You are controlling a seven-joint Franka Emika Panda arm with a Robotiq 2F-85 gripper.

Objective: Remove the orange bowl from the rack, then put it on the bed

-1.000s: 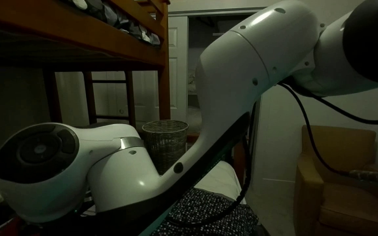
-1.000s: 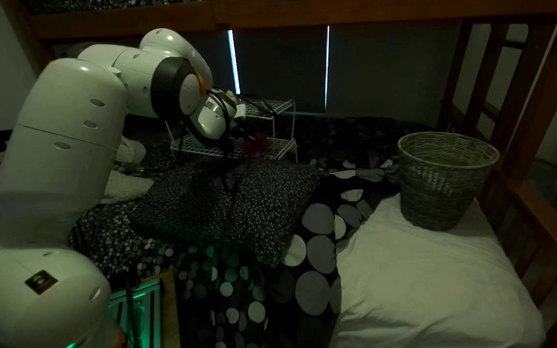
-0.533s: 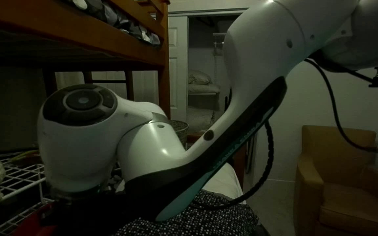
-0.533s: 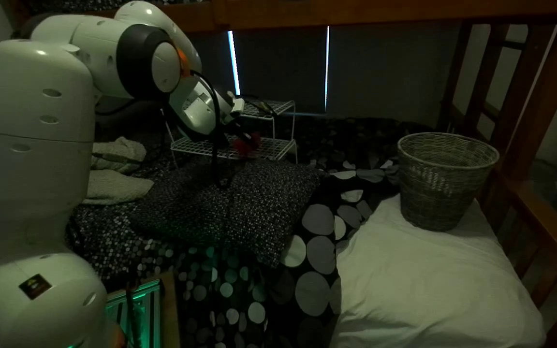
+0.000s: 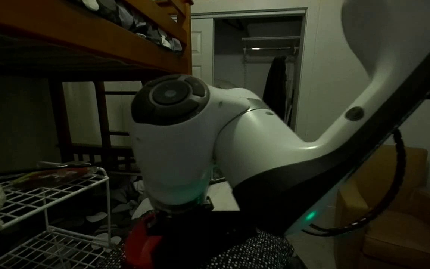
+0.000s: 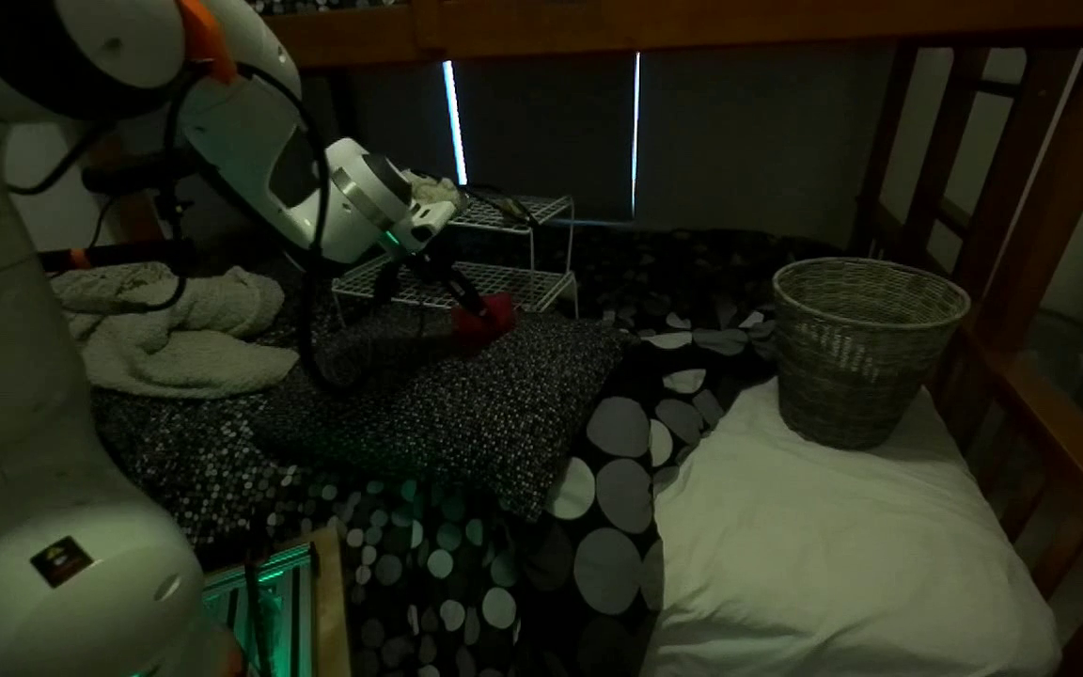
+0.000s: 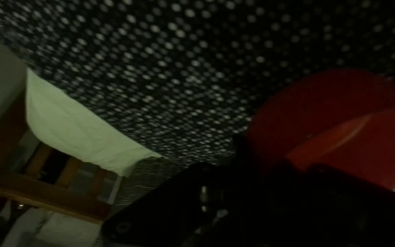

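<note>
The orange bowl, dark red in the dim light, hangs tilted in my gripper. It shows in both exterior views [image 5: 139, 243] [image 6: 496, 320] and large in the wrist view [image 7: 324, 99]. My gripper [image 7: 261, 154] is shut on its rim; the fingers are dark and hard to make out. The bowl is outside the white wire rack [image 5: 109, 213] [image 6: 546, 287], in front of its lower tier, over the dotted dark cushion [image 6: 504, 404] on the bed [image 6: 621, 489]. Whether the bowl touches the cushion cannot be told.
A grey wicker basket [image 6: 866, 376] stands on a white pillow [image 6: 842, 545] on the bed. A cream blanket [image 6: 184, 348] lies beside the arm. The upper bunk rail [image 6: 739, 23] runs overhead. A packaged item [image 5: 58, 175] lies on the rack's top tier. A tan armchair [image 5: 398, 209] stands farther off.
My gripper has carried the bowl out of the rack's lower tier, away from the rack and over the cushion. The arm has drawn back; the rack has stayed in place.
</note>
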